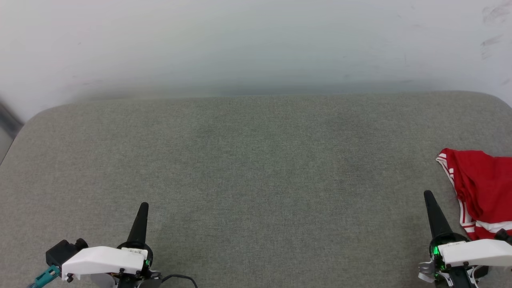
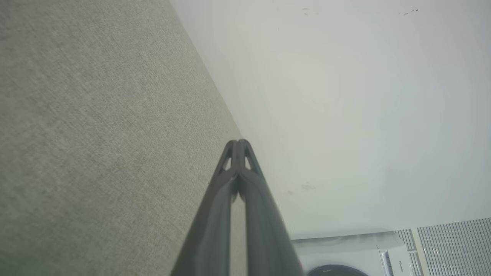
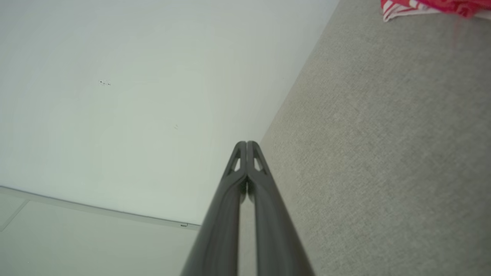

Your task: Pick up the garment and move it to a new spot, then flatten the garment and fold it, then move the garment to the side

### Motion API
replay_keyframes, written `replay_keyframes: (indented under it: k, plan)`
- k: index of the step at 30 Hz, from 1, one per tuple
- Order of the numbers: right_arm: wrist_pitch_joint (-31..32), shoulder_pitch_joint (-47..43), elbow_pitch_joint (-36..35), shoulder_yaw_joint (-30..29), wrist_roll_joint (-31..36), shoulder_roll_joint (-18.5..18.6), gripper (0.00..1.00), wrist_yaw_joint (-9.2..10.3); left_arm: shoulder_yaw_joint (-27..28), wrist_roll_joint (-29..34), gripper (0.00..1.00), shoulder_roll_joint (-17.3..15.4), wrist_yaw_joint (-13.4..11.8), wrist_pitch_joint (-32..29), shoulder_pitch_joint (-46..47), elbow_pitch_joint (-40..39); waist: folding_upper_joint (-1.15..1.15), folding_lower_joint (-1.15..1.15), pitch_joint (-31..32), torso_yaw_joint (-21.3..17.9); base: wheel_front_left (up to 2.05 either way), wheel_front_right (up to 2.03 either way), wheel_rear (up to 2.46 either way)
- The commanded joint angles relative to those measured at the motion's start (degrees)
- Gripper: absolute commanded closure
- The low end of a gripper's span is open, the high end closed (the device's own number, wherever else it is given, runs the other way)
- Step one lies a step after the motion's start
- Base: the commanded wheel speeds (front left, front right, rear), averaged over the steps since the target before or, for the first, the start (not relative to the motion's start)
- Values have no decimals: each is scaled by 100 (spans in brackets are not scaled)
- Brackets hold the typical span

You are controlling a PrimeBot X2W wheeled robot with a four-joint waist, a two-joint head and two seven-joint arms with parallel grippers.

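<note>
The left tool [image 1: 143,207], lower left, and the right tool [image 1: 429,195], lower right, both have their fingers pressed together, holding nothing. The garment [image 1: 484,184] lies crumpled on the grey desk [image 1: 256,168] at the frame's right edge, just beside the right tool.

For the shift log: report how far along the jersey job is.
Done: nothing certain. The jersey lies bunched at the right edge of the grey surface, partly out of the head view; whether it is folded I cannot tell. In hand: nothing; the left end effector and right end effector are shut and empty. Left: likely lifting, flattening, folding and setting it aside.
</note>
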State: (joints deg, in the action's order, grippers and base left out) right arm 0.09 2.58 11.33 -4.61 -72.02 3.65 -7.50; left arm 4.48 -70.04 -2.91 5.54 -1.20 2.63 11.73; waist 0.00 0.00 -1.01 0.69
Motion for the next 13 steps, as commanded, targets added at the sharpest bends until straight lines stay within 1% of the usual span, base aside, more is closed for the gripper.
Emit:
replay_keyframes:
  k: [1,13]
  plan:
    - [43,131,-8,-10,-138,40,100,1,40,-145,100,-14,23,-29,121,-10,0,0,2,-2,0,0,0]
    - [196,206,70,-33,-703,31,100,1,83,-733,100,-12,76,-178,193,58,0,0,22,-18,0,0,0]
